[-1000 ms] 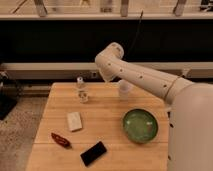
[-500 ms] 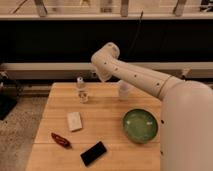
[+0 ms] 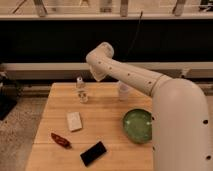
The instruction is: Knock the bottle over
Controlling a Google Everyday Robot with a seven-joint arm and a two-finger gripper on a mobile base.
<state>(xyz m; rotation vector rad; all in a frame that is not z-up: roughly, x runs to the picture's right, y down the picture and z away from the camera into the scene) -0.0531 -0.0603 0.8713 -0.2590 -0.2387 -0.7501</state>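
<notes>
Behind the wooden surface (image 3: 107, 107) a dark wall and a pale ledge are seen. The bottle (image 3: 81, 90) stands upright toward the far left of the surface, apart from the translucent cup (image 3: 123, 91) on the far right side. It is judged light, thin-walled and top-heavy on a narrow base, so a sideways push high up, near the cap, should tip it easily; no grasp is needed. Once down it may roll. The arm is bent, its elbow raised above the far edge, the forearm running down to the right. The end effector (image 3: 98, 75) is held just right of the bottle and above it; whether its fingers are apart or together cannot be told.
</notes>
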